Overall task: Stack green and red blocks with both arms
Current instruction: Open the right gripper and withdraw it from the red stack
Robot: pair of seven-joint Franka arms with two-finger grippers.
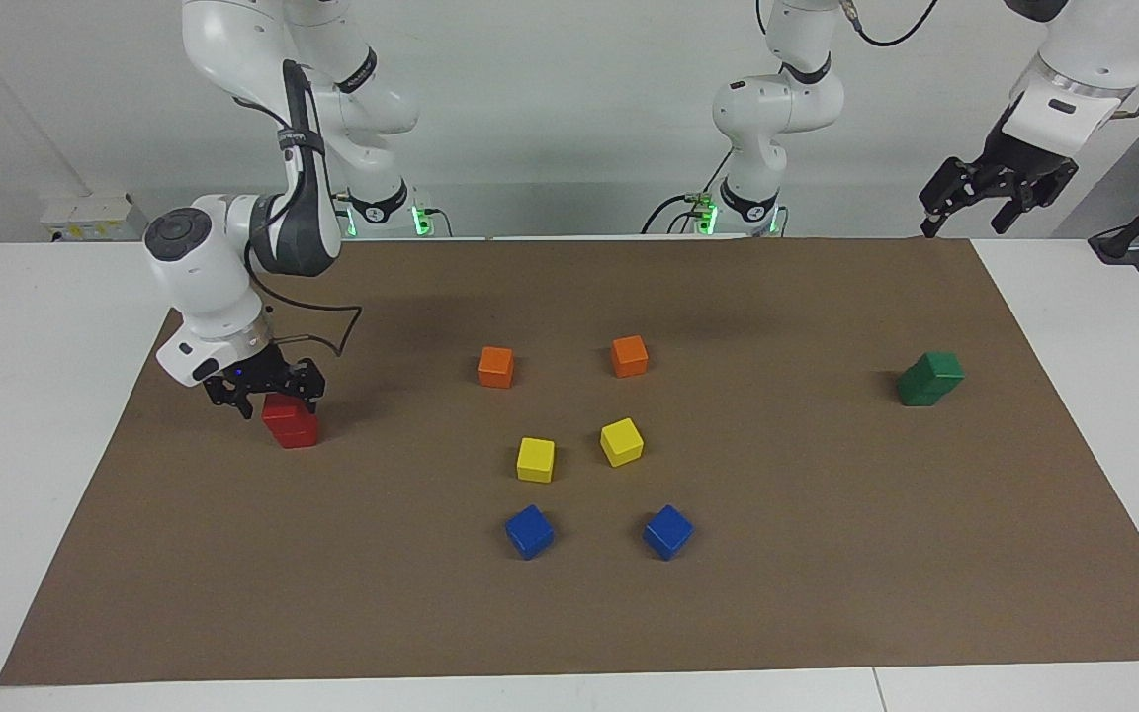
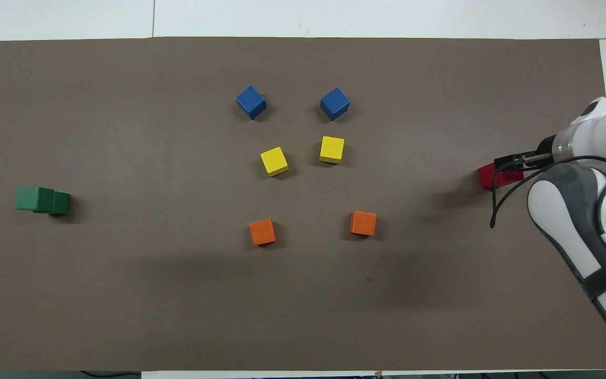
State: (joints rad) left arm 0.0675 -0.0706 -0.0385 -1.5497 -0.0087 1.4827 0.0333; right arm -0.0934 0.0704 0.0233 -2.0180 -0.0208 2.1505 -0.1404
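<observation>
Two red blocks (image 1: pixel 290 425) stand stacked on the brown mat toward the right arm's end of the table, also seen as red blocks (image 2: pixel 494 177) from above. My right gripper (image 1: pixel 265 398) hangs just over the stack, open, its fingers spread wider than the upper cube and holding nothing; the right gripper (image 2: pixel 511 163) hides part of the stack from above. Two green blocks (image 1: pixel 930 379) sit stacked, the upper one offset, toward the left arm's end; from above the green blocks (image 2: pixel 42 200) lean the same way. My left gripper (image 1: pixel 965 222) waits open, raised high by the middle of the mat's edge at that end.
Two orange cubes (image 1: pixel 495 366) (image 1: pixel 629 356), two yellow cubes (image 1: pixel 535 460) (image 1: pixel 621 441) and two blue cubes (image 1: pixel 529 531) (image 1: pixel 667 532) lie in pairs at the mat's middle. The brown mat (image 1: pixel 827 593) covers most of the white table.
</observation>
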